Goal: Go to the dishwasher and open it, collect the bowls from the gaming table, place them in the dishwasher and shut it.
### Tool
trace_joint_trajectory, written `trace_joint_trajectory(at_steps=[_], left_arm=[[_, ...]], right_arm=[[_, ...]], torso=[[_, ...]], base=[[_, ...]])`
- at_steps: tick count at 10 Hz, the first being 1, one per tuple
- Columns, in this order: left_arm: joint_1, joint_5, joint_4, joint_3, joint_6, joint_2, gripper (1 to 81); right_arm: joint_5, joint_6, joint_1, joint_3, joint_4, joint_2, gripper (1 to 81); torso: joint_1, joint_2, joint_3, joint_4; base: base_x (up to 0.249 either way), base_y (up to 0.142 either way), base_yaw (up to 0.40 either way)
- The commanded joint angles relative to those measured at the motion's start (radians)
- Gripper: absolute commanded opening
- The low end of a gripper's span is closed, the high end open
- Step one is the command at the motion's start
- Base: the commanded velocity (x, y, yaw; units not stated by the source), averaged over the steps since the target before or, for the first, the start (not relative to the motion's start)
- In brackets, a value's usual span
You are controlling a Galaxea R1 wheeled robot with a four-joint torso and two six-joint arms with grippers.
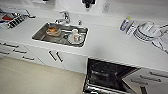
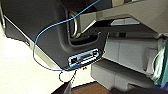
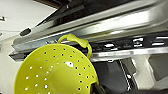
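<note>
At the bottom right of the head view the dishwasher (image 1: 106, 75) stands open under the white counter (image 1: 105, 42), its dark inside showing between the white cabinet doors (image 1: 62, 60). Up the frame and left of centre the steel sink (image 1: 40, 35) is sunk into the counter, with a brownish dish (image 1: 53, 31) and a white cup (image 1: 75, 37) lying in it and the tap (image 1: 65, 17) behind. At the far right of the counter sit a bottle (image 1: 124, 24) and a stack of white dishes; at the upper left, a dish rack (image 1: 13, 20). In the right wrist view a lime-yellow bowl (image 3: 55, 72), pierced with small holes and with a looped handle, sits large in the lower left, close against the steel edge of the dishwasher (image 3: 105, 27); I cannot tell whether the right gripper grips it. In the left wrist view a blue cable (image 2: 45, 32) loops across the robot's dark housing; the left gripper's state I cannot tell either.
</note>
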Motion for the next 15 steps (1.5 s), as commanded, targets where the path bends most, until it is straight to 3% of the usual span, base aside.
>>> trace_joint_trajectory(at_steps=[1,4,8,10,15], left_arm=[[0.04,0.015,0.008,-0.053,0.001,0.027,81.1],[0.052,0.015,0.008,-0.122,0.003,0.073,81.1],[0.069,0.015,0.003,-0.223,0.001,0.127,81.1],[0.077,0.015,-0.011,-0.239,0.001,0.136,81.1],[0.094,0.018,-0.011,-0.242,0.003,0.147,81.1]], right_arm=[[-0.191,0.069,0.229,0.125,0.013,-0.068,1.0],[-0.256,0.104,0.369,0.157,0.041,-0.047,1.0],[-0.314,0.104,0.501,0.119,0.11,0.071,1.0],[-0.357,0.104,0.53,0.067,0.122,0.15,1.0],[-0.354,0.105,0.553,-0.047,0.137,0.276,1.0]], torso=[[0.0,0.0,0.0,0.0],[0.0,0.0,0.0,0.0],[0.0,0.0,0.0,0.0],[0.0,0.0,0.0,0.0],[0.0,0.0,0.0,0.0]], base=[[0.0,0.0,0.0],[0.0,0.0,0.0],[0.0,0.0,0.0],[0.0,0.0,0.0],[0.0,0.0,0.0]])
